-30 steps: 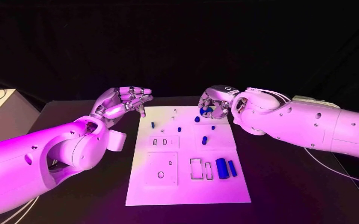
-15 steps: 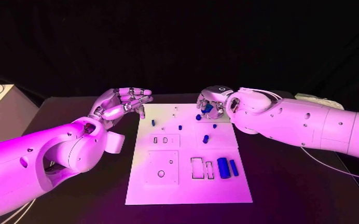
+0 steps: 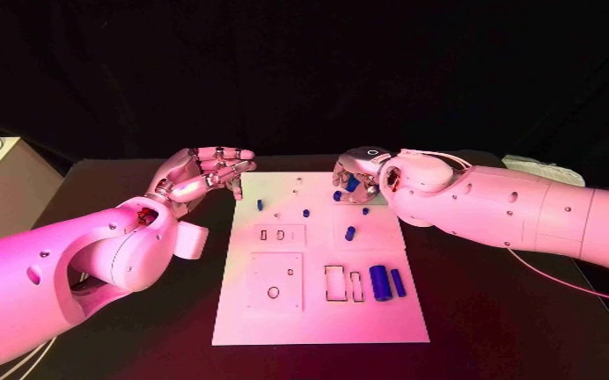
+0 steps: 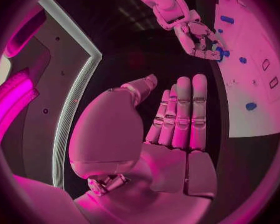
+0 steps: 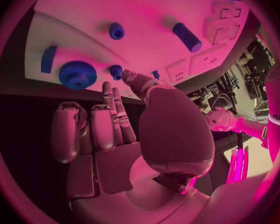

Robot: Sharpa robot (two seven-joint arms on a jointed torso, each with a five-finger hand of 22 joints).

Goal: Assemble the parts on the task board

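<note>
The white task board (image 3: 318, 310) lies in the middle of the table. On it are two blue cylinders (image 3: 379, 282) near its right edge and several small blue pegs (image 3: 349, 233) further back. A blue gear (image 5: 77, 74) rests at the board's far right edge, with a small blue peg (image 5: 117, 70) close by. My right hand (image 3: 359, 171) hovers over the gear (image 3: 352, 184) with its fingers curled. My left hand (image 3: 203, 173) stays beside the board's far left corner, palm turned inward, fingers loosely curled and empty. The left wrist view shows the right hand (image 4: 199, 35) at the board (image 4: 252, 109) edge.
Rectangular recesses (image 3: 333, 282) and a square plate with an oval hole (image 3: 275, 285) mark the board's near half. A pale box (image 3: 19, 186) stands at the table's left edge. White cloth (image 3: 539, 169) lies behind my right arm. Black table surrounds the board.
The whole picture has shifted slightly. My right arm has reached a little further in over the board's far edge. The left hand keeps its pose.
</note>
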